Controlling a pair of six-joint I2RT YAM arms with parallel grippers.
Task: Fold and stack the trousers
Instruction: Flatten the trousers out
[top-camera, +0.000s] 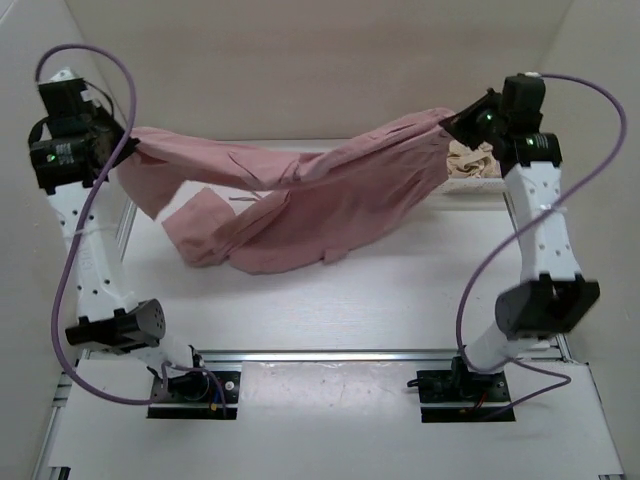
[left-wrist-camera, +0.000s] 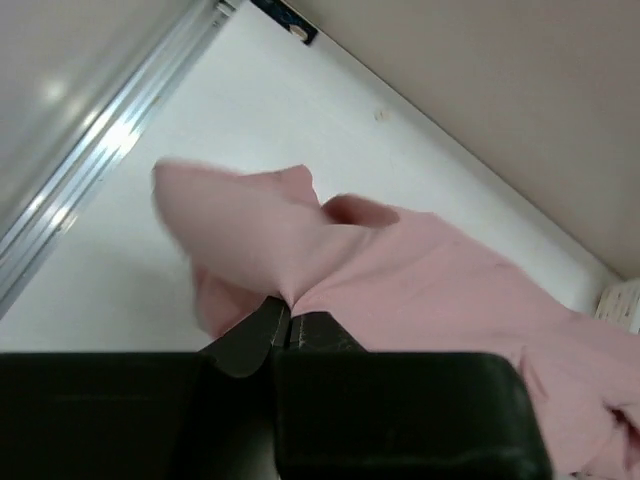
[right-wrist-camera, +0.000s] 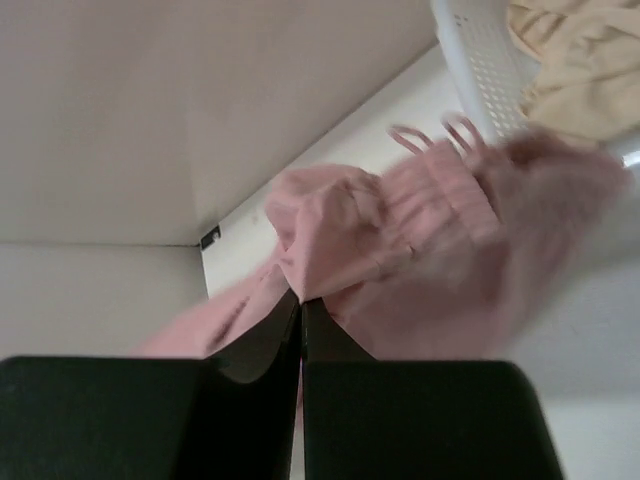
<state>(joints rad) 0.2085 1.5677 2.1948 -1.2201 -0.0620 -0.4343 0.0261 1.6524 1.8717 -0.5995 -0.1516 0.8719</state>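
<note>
Nothing legible shows in any view. The trousers (top-camera: 300, 205) carry no readable label or print, and the basket (right-wrist-camera: 480, 60) at 2 o'clock has no marking that can be made out.

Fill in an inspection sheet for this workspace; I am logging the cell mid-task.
Surface: white tabletop, with the garment's lower part resting on it.
Job's things: pink fabric trousers stretched and sagging between the two grippers, one leg lying on the table; no stack seen.
Clutter: white perforated plastic basket at the far right, holding crumpled beige cloth.
Grippers: left gripper and right gripper both raised, each shut on the trousers.
Cables: purple cable looping along the left arm, another along the right.
Surroundings: plain beige walls; aluminium rail at the near edge.
</note>
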